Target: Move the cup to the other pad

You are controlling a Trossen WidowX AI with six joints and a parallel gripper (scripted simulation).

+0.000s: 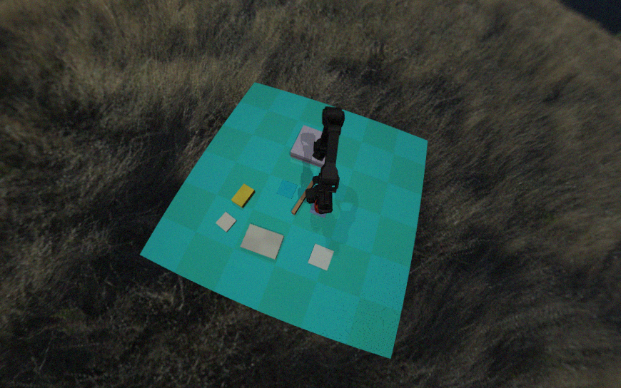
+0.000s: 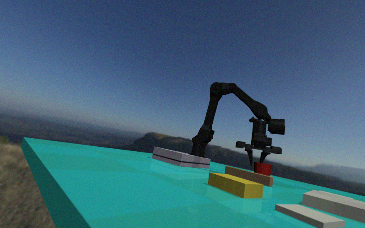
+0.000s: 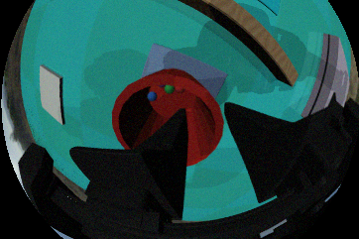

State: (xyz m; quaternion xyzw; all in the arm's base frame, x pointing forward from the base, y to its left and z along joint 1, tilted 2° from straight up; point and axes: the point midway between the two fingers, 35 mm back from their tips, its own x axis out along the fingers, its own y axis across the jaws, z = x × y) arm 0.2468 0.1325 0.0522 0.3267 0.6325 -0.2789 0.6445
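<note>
grasp approach | fingers part-open, holding nothing — one over the cup [image 3: 167, 116] mouth | I straddle the rim wall, descend straight, close gently — marbles [image 3: 162, 91] stay put

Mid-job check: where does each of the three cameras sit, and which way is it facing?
Top: high overhead, tilted down on the whole teal table; the full arm shows.
Exterior: low beside the table, looking across it at the arm and claw over the red cup.
Wrist: on the arm's end, looking straight down; only the claw's fingers show, one over the cup's rim.
Exterior and wrist share the cup and the wooden bar.
</note>
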